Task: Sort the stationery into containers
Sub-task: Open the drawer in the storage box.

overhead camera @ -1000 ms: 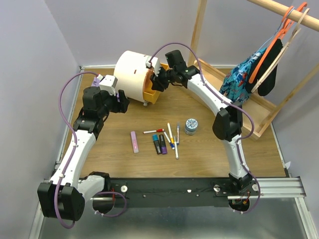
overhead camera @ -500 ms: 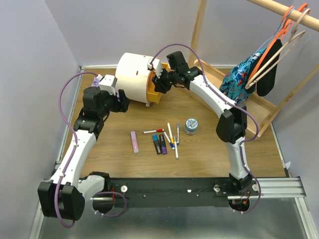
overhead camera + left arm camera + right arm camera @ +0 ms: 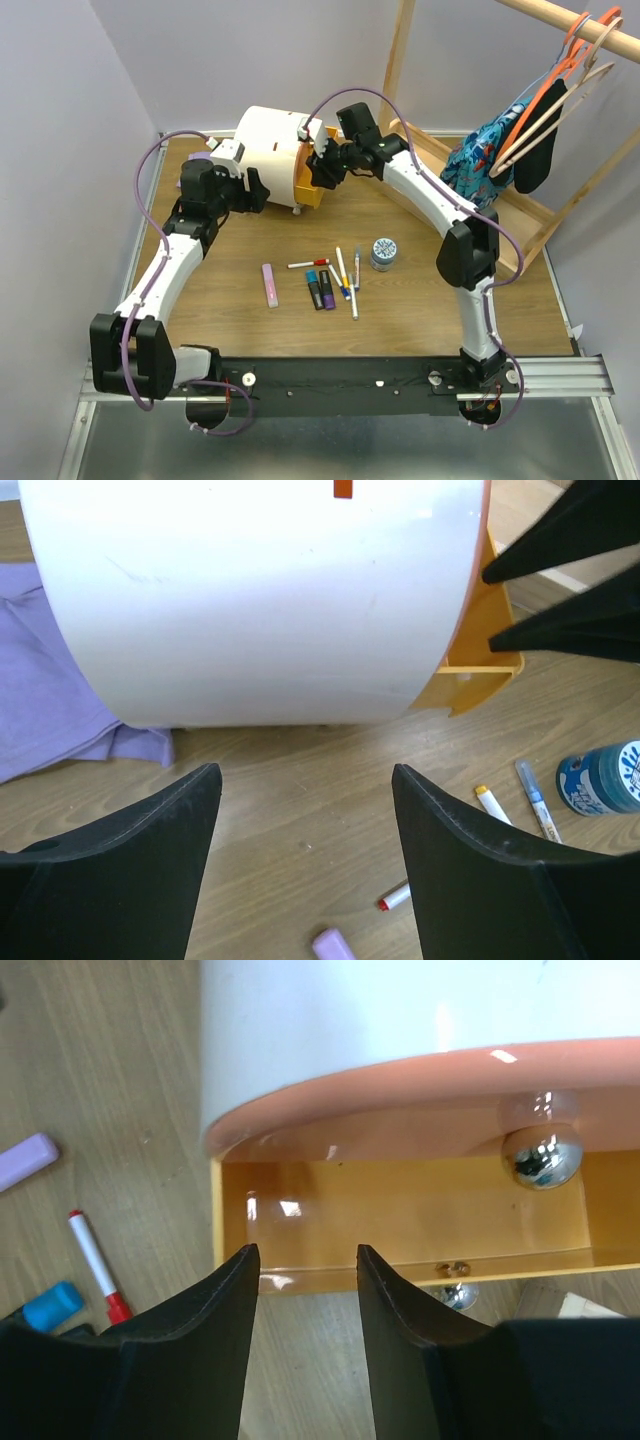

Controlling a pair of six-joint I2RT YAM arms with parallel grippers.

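The cream-white mini chest stands at the back left with its lower orange drawer pulled out and empty inside. My right gripper is open and empty just above the drawer's front edge; round knobs show beside it. My left gripper is open and empty at the chest's near side, not touching it. On the table lie a pink bar, a red-capped pen, blue and purple markers, several thin white pens and the grey round tin.
A purple cloth lies left of the chest. A wooden clothes rack with hangers and clothes stands at the back right, its flat tray on the table. The table's raised edges run along the left and back.
My left arm has swung forward and right, bringing its gripper up to the chest's near side. My right gripper has shifted slightly at the drawer. The stationery has not moved.
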